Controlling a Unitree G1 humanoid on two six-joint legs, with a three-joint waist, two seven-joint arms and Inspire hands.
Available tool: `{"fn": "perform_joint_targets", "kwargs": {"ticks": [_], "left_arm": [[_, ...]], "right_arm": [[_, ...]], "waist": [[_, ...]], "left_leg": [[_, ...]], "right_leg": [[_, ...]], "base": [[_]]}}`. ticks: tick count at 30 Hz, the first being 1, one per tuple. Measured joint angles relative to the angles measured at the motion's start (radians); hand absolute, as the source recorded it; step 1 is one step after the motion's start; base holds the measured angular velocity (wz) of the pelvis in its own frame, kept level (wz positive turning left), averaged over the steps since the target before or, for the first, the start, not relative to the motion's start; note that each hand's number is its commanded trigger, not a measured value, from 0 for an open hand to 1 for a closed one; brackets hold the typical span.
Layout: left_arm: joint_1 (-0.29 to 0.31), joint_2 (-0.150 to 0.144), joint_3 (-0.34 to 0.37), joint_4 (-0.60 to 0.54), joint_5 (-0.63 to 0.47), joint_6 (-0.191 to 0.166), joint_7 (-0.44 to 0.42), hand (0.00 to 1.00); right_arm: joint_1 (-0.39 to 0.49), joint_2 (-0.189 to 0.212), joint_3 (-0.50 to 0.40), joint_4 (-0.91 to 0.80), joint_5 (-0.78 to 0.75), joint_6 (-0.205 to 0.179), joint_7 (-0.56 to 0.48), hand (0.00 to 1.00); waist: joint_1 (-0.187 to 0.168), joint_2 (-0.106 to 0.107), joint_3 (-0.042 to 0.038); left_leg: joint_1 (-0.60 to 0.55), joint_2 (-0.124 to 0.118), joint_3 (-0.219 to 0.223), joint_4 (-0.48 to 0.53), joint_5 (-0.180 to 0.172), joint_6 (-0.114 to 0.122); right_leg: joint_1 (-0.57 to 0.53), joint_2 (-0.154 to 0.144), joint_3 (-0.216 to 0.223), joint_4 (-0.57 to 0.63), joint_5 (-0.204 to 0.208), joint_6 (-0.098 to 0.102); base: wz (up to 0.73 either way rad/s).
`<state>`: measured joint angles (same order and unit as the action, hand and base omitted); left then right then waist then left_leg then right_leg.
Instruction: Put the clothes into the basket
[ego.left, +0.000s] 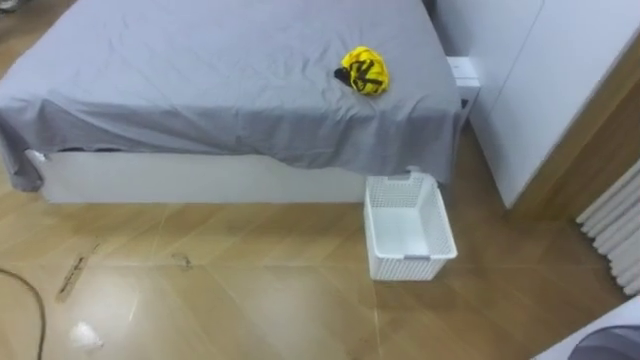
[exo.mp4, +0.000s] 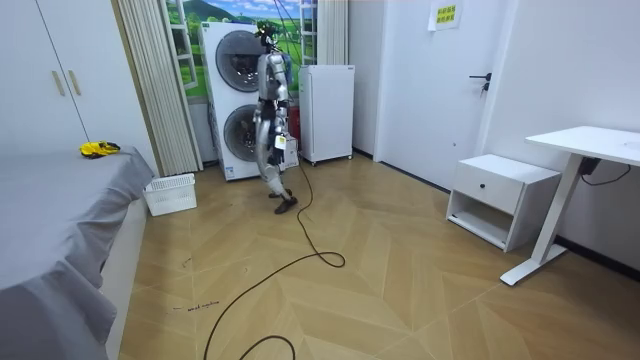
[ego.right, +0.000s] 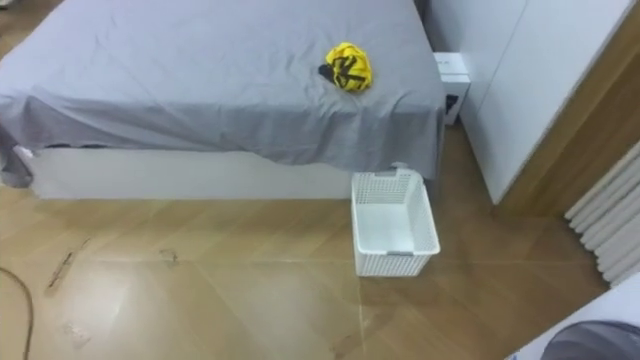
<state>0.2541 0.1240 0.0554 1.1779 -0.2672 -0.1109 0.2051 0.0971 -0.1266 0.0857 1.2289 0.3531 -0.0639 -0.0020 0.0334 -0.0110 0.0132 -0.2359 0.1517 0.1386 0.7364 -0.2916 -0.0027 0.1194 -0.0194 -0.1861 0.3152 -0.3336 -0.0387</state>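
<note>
A broad bed (ego.left: 200, 80) under a grey sheet fills the near side of the bedroom, and the sheet hangs over the edge down to the herringbone wood floor (ego.left: 250, 300). White wardrobe doors (ego.left: 540, 80) stand along the wall just past the bed's corner. Across the room, the humanoid robot stands upright on the floor in front of two stacked washing machines (exo.mp4: 232, 100), facing the bed from well away. A white fridge-like cabinet (exo.mp4: 328, 110) stands beside the machines. A white desk (exo.mp4: 590, 140) and a low drawer unit (exo.mp4: 500, 195) line the wall at the room view's right.

The robot's left hand (exo.mp4: 282, 141) and right hand (exo.mp4: 260, 138) hang low by its hips. They are too far off to tell whether the fingers are spread or curled.

A white perforated laundry basket (ego.left: 410, 265) sits on the floor just beside the bed's hanging sheet, its bottom bare. The clothes, a crumpled yellow-and-black garment (ego.left: 364, 72), lie on the sheet near that same corner, above the basket and apart from it.

A small yellow-green notice (exo.mp4: 446, 15) is fixed high on the far wall, its print too small to read.
</note>
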Motion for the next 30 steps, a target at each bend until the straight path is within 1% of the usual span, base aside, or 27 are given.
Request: {"fn": "perform_joint_targets", "kwargs": {"ticks": [1, 2, 4, 5, 6, 7, 8, 9, 11, 12, 13, 14, 15, 17, 18, 19, 20, 21, 22, 23, 24, 25, 26, 27, 28, 29, 30], "left_arm": [[0.009, -0.002, -0.022, 0.002, 0.006, 0.001, 0.001, 0.00], [0.016, -0.004, -0.023, 0.001, 0.009, 0.001, 0.001, 0.00], [0.044, 0.001, -0.021, 0.007, 0.015, 0.003, 0.008, 0.00], [0.053, 0.001, -0.020, 0.007, 0.015, 0.003, 0.008, 0.00], [0.063, -0.001, -0.020, 0.009, 0.017, 0.009, 0.008, 0.00], [0.059, -0.007, -0.024, 0.006, 0.023, 0.018, 0.008, 0.00], [0.054, -0.010, -0.029, 0.004, 0.024, 0.019, 0.007, 0.00], [0.048, -0.013, -0.029, 0.001, 0.028, 0.019, 0.006, 0.00], [0.019, -0.014, -0.025, 0.000, 0.025, 0.019, 0.001, 0.00], [0.002, -0.014, -0.019, -0.002, 0.019, 0.017, 0.001, 0.00], [-0.012, -0.009, -0.018, -0.004, 0.001, 0.014, 0.005, 0.00], [-0.019, -0.006, -0.019, -0.009, -0.007, 0.014, 0.008, 0.00], [-0.037, -0.004, -0.019, -0.013, -0.017, 0.011, 0.013, 0.00], [-0.067, -0.002, -0.027, -0.024, -0.017, -0.010, 0.025, 0.00], [-0.073, 0.000, -0.032, -0.032, -0.017, -0.013, 0.028, 0.00], [-0.081, 0.000, -0.028, -0.054, -0.006, -0.024, 0.031, 0.00], [-0.087, 0.000, -0.029, -0.057, -0.002, -0.027, 0.031, 0.00], [-0.093, -0.001, -0.038, -0.070, -0.003, -0.031, 0.027, 0.00], [-0.092, -0.001, -0.042, -0.093, -0.002, -0.032, 0.020, 0.00], [-0.092, -0.002, -0.047, -0.103, -0.002, -0.031, 0.017, 0.00], [-0.087, -0.002, -0.065, -0.119, -0.002, -0.031, 0.010, 0.00], [-0.079, -0.003, -0.083, -0.119, 0.001, -0.028, -0.001, 0.00], [-0.074, -0.009, -0.099, -0.120, 0.006, -0.021, -0.008, 0.00], [-0.068, -0.015, -0.102, -0.120, 0.006, -0.021, -0.014, 0.00], [-0.054, -0.017, -0.113, -0.121, 0.004, -0.021, -0.022, 0.00], [-0.046, -0.010, -0.124, -0.119, 0.003, -0.021, -0.022, 0.00], [-0.038, -0.007, -0.132, -0.115, 0.003, -0.021, -0.023, 0.00]], "right_arm": [[-0.003, -0.008, 0.000, -0.001, 0.007, 0.001, -0.004, 0.00], [-0.007, -0.010, 0.000, -0.001, 0.011, 0.001, -0.004, 0.00], [-0.018, -0.003, 0.011, 0.002, 0.009, 0.001, -0.001, 0.00], [-0.018, -0.003, 0.010, 0.001, 0.009, 0.001, 0.003, 0.00], [-0.017, -0.003, 0.010, -0.001, 0.002, 0.002, 0.004, 0.00], [-0.022, -0.004, 0.008, -0.003, 0.001, 0.003, -0.004, 0.00], [-0.027, -0.004, 0.007, -0.006, 0.001, 0.003, -0.009, 0.00], [-0.035, 0.001, 0.007, -0.015, 0.002, 0.000, -0.010, 0.00], [-0.043, 0.005, -0.003, -0.037, 0.001, -0.011, -0.008, 0.00], [-0.047, 0.006, -0.010, -0.039, 0.002, -0.013, -0.009, 0.00], [-0.046, 0.006, -0.010, -0.046, 0.002, -0.012, -0.012, 0.00], [-0.044, 0.006, -0.010, -0.054, 0.004, -0.012, -0.016, 0.00], [-0.038, 0.004, -0.010, -0.065, 0.005, -0.020, -0.029, 0.00], [-0.038, 0.002, -0.019, -0.068, 0.005, -0.038, -0.041, 0.00], [-0.041, 0.004, -0.022, -0.072, 0.006, -0.044, -0.040, 0.00], [-0.050, 0.005, -0.021, -0.080, 0.005, -0.053, -0.031, 0.00], [-0.051, 0.003, -0.022, -0.090, 0.007, -0.054, -0.030, 0.00], [-0.039, 0.002, -0.021, -0.121, 0.026, -0.054, -0.031, 0.00], [-0.031, 0.002, -0.021, -0.149, 0.042, -0.054, -0.032, 0.00], [-0.028, 0.002, -0.021, -0.157, 0.049, -0.054, -0.032, 0.00], [-0.028, 0.003, -0.022, -0.172, 0.052, -0.053, -0.037, 0.00], [-0.027, 0.003, -0.023, -0.184, 0.049, -0.056, -0.047, 0.00], [-0.027, 0.001, -0.024, -0.184, 0.043, -0.064, -0.063, 0.00], [-0.028, 0.001, -0.027, -0.183, 0.042, -0.067, -0.074, 0.00], [-0.029, 0.004, -0.032, -0.184, 0.044, -0.080, -0.093, 0.00], [-0.032, 0.007, -0.033, -0.200, 0.033, -0.091, -0.112, 0.00], [-0.035, 0.007, -0.034, -0.211, 0.026, -0.093, -0.122, 0.00]], "waist": [[0.012, -0.003, 0.0000], [0.020, -0.003, -0.0003], [0.056, -0.003, -0.0006], [0.054, -0.004, -0.0009], [0.048, -0.009, -0.0016], [0.048, -0.008, -0.0050], [0.044, -0.014, -0.0090], [0.045, -0.035, -0.0072], [0.039, -0.037, -0.0003], [0.031, -0.030, -0.0013], [0.029, -0.032, -0.0032], [0.027, -0.036, -0.0025], [0.025, -0.040, -0.0022], [0.025, -0.016, -0.0104], [0.025, -0.008, -0.0140], [0.024, -0.003, -0.0082], [0.022, 0.001, -0.0061], [0.016, 0.019, -0.0046], [0.013, 0.020, -0.0004], [0.012, 0.022, 0.0021], [0.002, 0.019, 0.0035], [-0.005, 0.021, 0.0027], [0.000, 0.028, 0.0032], [0.000, 0.037, 0.0024], [-0.001, 0.046, -0.0064], [0.006, 0.044, -0.0123], [0.010, 0.050, -0.0122]], "left_leg": [[-0.049, -0.051, -0.001, -0.102, 0.013, -0.008], [-0.072, -0.069, -0.003, -0.163, 0.032, -0.018], [-0.134, -0.083, -0.011, -0.356, 0.173, -0.022], [-0.140, -0.085, -0.013, -0.384, 0.207, -0.020], [-0.140, -0.097, -0.009, -0.406, 0.268, -0.006], [-0.143, -0.114, 0.010, -0.394, 0.315, 0.031], [-0.146, -0.124, 0.022, -0.379, 0.321, 0.046], [-0.157, -0.149, 0.049, -0.335, 0.284, 0.060], [-0.178, -0.168, 0.061, -0.242, 0.205, 0.071], [-0.177, -0.174, 0.068, -0.199, 0.151, 0.077], [-0.143, -0.191, 0.084, -0.196, 0.115, 0.089], [-0.116, -0.204, 0.092, -0.204, 0.103, 0.095], [-0.060, -0.220, 0.114, -0.230, 0.080, 0.110], [0.063, -0.240, 0.106, -0.312, 0.053, 0.123], [0.086, -0.241, 0.096, -0.332, 0.048, 0.125], [0.134, -0.242, 0.080, -0.376, 0.044, 0.123], [0.154, -0.239, 0.067, -0.391, 0.041, 0.121], [0.197, -0.226, 0.037, -0.418, 0.032, 0.115], [0.235, -0.217, 0.015, -0.444, 0.022, 0.110], [0.254, -0.213, 0.006, -0.456, 0.016, 0.106], [0.290, -0.204, -0.012, -0.481, 0.003, 0.097], [0.327, -0.192, -0.034, -0.501, -0.015, 0.085], [0.370, -0.174, -0.046, -0.518, -0.037, 0.071], [0.391, -0.159, -0.054, -0.521, -0.050, 0.063], [0.424, -0.134, -0.068, -0.527, -0.075, 0.043], [0.431, -0.117, -0.065, -0.516, -0.096, 0.014], [0.433, -0.108, -0.062, -0.505, -0.104, -0.001]], "right_leg": [[-0.004, -0.015, 0.007, 0.004, -0.013, 0.007], [-0.003, -0.020, 0.009, 0.004, -0.019, 0.011], [0.017, -0.033, 0.023, -0.001, -0.044, 0.022], [0.028, -0.039, 0.021, -0.009, -0.051, 0.028], [0.054, -0.055, 0.022, -0.025, -0.066, 0.044], [0.066, -0.070, 0.035, -0.040, -0.077, 0.075], [0.071, -0.082, 0.038, -0.048, -0.081, 0.085], [0.081, -0.113, 0.036, -0.067, -0.087, 0.101], [0.112, -0.142, 0.035, -0.071, -0.078, 0.112], [0.101, -0.156, 0.038, 0.005, -0.078, 0.112], [0.065, -0.185, 0.041, 0.158, -0.067, 0.127], [0.036, -0.204, 0.048, 0.243, -0.046, 0.131], [-0.009, -0.235, 0.047, 0.404, 0.044, 0.124], [-0.095, -0.260, 0.048, 0.619, 0.342, 0.087], [-0.126, -0.255, 0.045, 0.664, 0.344, 0.079], [-0.209, -0.239, 0.027, 0.742, 0.254, 0.046], [-0.246, -0.224, 0.016, 0.759, 0.209, 0.036], [-0.318, -0.180, -0.009, 0.742, 0.127, 0.025], [-0.390, -0.135, -0.011, 0.667, 0.080, 0.026], [-0.421, -0.115, -0.013, 0.607, 0.069, 0.031], [-0.469, -0.086, -0.016, 0.446, 0.066, 0.031], [-0.490, -0.063, -0.017, 0.259, 0.095, 0.030], [-0.500, -0.049, -0.029, 0.096, 0.182, 0.024], [-0.501, -0.044, -0.049, 0.035, 0.231, 0.024], [-0.498, -0.033, -0.072, -0.051, 0.324, 0.008], [-0.488, -0.013, -0.073, -0.052, 0.388, -0.038], [-0.486, -0.005, -0.078, -0.037, 0.400, -0.045]], "base": [[-0.07], [-0.31], [-0.47], [-0.27], [-0.03], [0.00], [-0.04], [0.00], [0.05], [0.20], [0.23], [0.32], [0.32], [0.31], [0.17], [0.16], [0.36], [0.52], [0.51], [0.42], [0.42], [0.46], [0.37], [0.32], [0.17], [0.11], [-0.08]]}}
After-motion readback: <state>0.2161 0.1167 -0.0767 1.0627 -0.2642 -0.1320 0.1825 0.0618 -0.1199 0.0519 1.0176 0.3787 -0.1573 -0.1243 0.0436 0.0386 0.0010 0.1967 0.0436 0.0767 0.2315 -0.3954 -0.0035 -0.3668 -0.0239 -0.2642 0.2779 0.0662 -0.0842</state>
